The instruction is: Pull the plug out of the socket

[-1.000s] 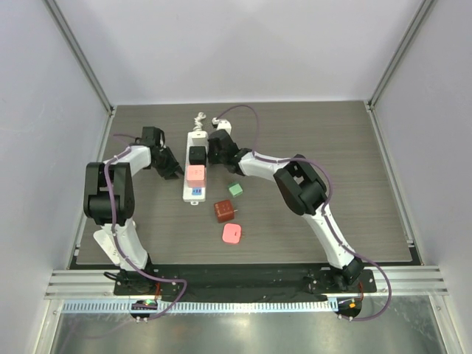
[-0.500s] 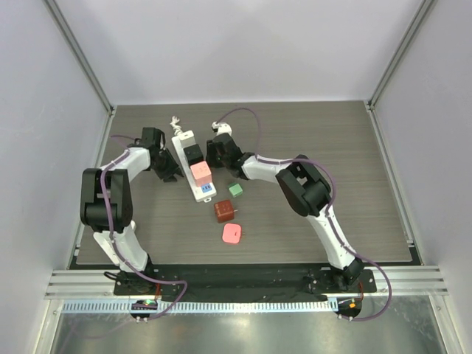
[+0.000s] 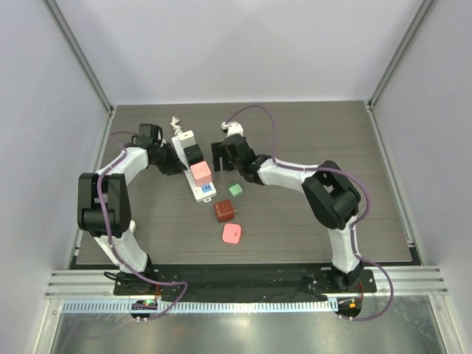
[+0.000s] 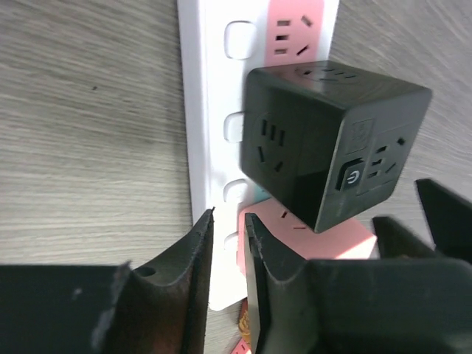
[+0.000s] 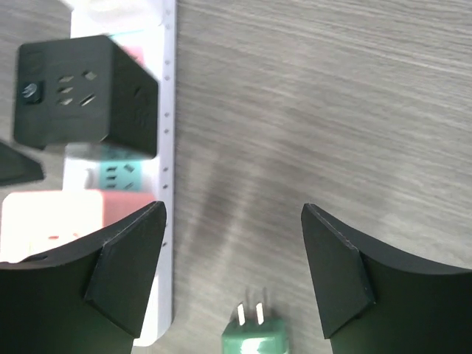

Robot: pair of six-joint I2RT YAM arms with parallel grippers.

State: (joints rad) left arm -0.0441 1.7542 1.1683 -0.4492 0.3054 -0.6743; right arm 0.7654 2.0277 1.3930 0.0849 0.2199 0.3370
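The socket (image 3: pixel 184 139) is a long white strip lying tilted on the table. A black cube plug (image 3: pixel 195 153) and a pink cube plug (image 3: pixel 200 173) sit in it side by side. My left gripper (image 3: pixel 174 164) is at the strip's left edge beside the pink plug. In the left wrist view its fingers (image 4: pixel 203 240) stand a narrow gap apart over the socket (image 4: pixel 214 96), clamping nothing, just short of the black plug (image 4: pixel 324 140). My right gripper (image 3: pixel 219 155) stands wide open to the right of the strip, holding nothing, with the black plug (image 5: pixel 81 92) ahead on its left.
Three loose plugs lie near the strip's near end: a green one (image 3: pixel 236 189), a dark red one (image 3: pixel 224 211) and a pink one (image 3: pixel 231 234). The green plug (image 5: pixel 254 339) lies prongs up just below my right gripper (image 5: pixel 234 214). Grey walls border the table.
The strip's far end swung left, so it now lies tilted. My right gripper opened and drew back right from the black plug. My left gripper rose a little at the strip's left edge.
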